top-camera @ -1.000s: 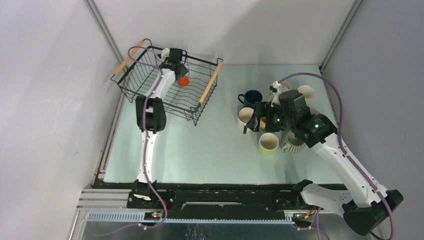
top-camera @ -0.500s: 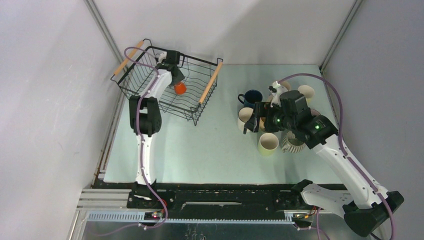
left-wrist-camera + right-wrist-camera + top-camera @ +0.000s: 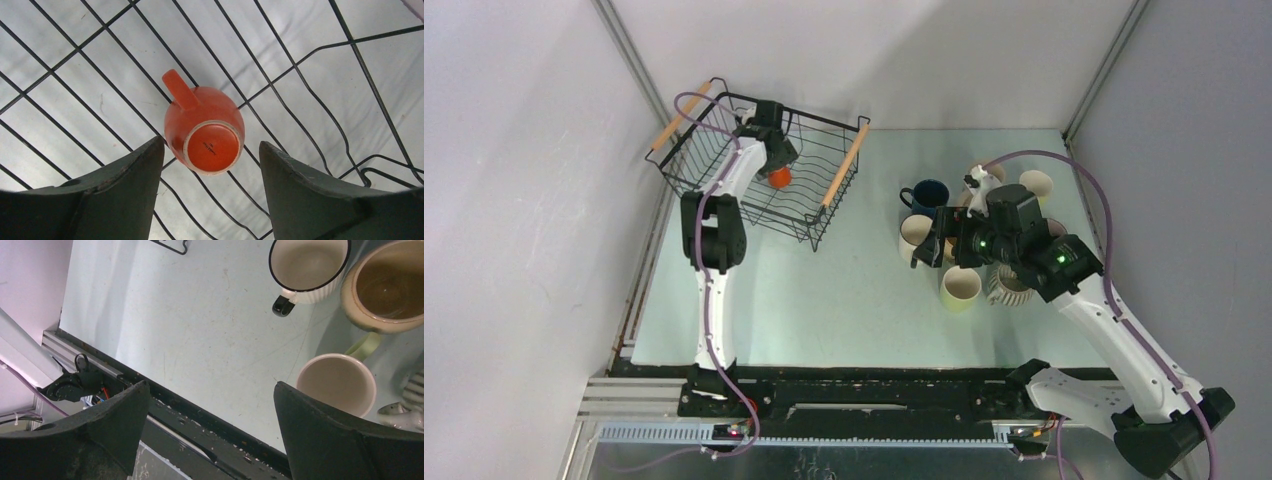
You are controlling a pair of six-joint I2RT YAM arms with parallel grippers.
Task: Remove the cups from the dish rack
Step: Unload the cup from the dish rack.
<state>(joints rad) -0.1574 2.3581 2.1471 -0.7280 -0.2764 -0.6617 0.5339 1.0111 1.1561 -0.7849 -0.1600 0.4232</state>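
Note:
The dish rack [image 3: 844, 165], black wire with wooden handles, stands at the back left. One orange cup [image 3: 780, 178] lies in it upside down. My left gripper [image 3: 774, 158] hangs just above it, open. In the left wrist view the orange cup [image 3: 205, 127] sits base up between my open fingers [image 3: 135, 190], handle pointing away, untouched. My right gripper [image 3: 932, 247] is open and empty, well above the table beside the unloaded cups: a navy one [image 3: 927, 195], a cream one [image 3: 914, 232], a pale one [image 3: 961, 286] and a striped ribbed one [image 3: 1009, 288].
More cups stand behind the right arm [image 3: 1036, 185]. The right wrist view shows a white black-rimmed cup [image 3: 309, 262], a cream cup [image 3: 387, 287] and another cup [image 3: 337, 382] near my right finger, with the table's black front rail [image 3: 200, 415] below.
My left gripper has moved sideways over the orange cup inside the rack. My right arm has shifted only slightly.

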